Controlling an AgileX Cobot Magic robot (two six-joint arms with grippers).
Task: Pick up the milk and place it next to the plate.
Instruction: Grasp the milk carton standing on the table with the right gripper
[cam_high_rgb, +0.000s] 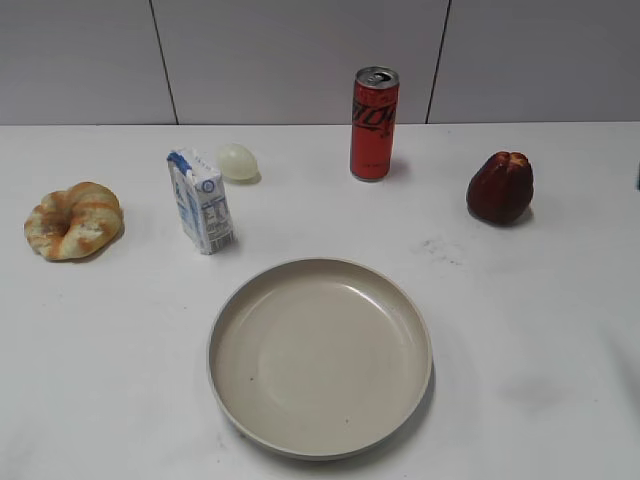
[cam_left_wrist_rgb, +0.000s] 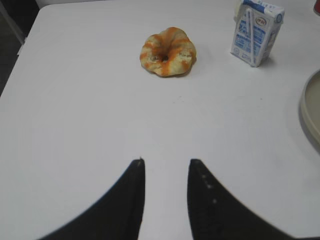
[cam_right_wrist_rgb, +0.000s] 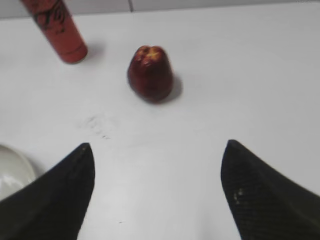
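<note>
The milk (cam_high_rgb: 201, 201), a small white carton with blue print, stands upright behind and to the left of the plate (cam_high_rgb: 320, 355), a large beige dish near the front. The carton also shows at the top right of the left wrist view (cam_left_wrist_rgb: 255, 31), and the plate's rim at that view's right edge (cam_left_wrist_rgb: 310, 107). My left gripper (cam_left_wrist_rgb: 166, 162) is open and empty over bare table, well short of the carton. My right gripper (cam_right_wrist_rgb: 157, 147) is wide open and empty, with the plate's edge (cam_right_wrist_rgb: 12, 172) at its left. Neither gripper shows in the exterior view.
A glazed bread ring (cam_high_rgb: 74, 220) lies at the far left, also in the left wrist view (cam_left_wrist_rgb: 168, 51). A pale egg (cam_high_rgb: 238, 161) sits behind the carton. A red soda can (cam_high_rgb: 374, 124) stands at the back centre. A dark red fruit (cam_high_rgb: 500, 187) sits at the right.
</note>
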